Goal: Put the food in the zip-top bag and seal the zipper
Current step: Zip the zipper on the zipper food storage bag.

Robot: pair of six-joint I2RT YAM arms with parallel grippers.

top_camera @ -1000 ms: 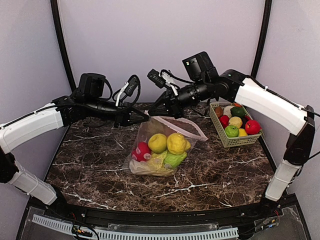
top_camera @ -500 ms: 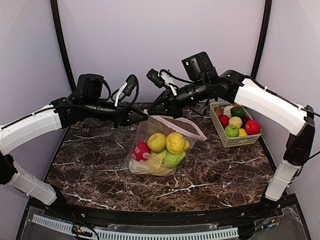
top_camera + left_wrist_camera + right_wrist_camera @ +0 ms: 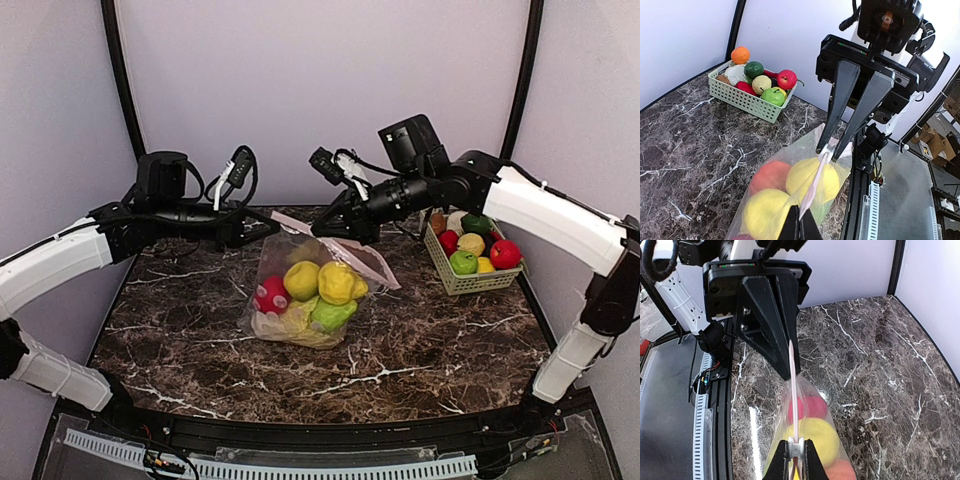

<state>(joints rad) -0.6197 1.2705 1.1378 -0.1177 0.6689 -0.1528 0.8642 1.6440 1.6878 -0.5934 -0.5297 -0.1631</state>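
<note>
- Since the earlier frame the two pincers have drawn apart. The left gripper (image 3: pixel 266 228) sits further left and the right gripper (image 3: pixel 347 224) further right. The zip-top bag (image 3: pixel 270 275) has shifted left, and its zipper (image 3: pixel 792 390) is now pulled straight.
- The left gripper is clamped on one end of the zipper. The right gripper is clamped on the strip at a small white piece, probably the slider tab (image 3: pixel 796 444).
- The bag hangs below and between both pincers, with its base clear of the table. The food (image 3: pixel 318 288) lies inside it.
- The zipper's long axis runs straight from the right pincer to the left one. A longer length trails behind the right pincer.
- Expect the right gripper to travel along that axis while the left anchors.
- You cannot tell how much is sealed.
</note>
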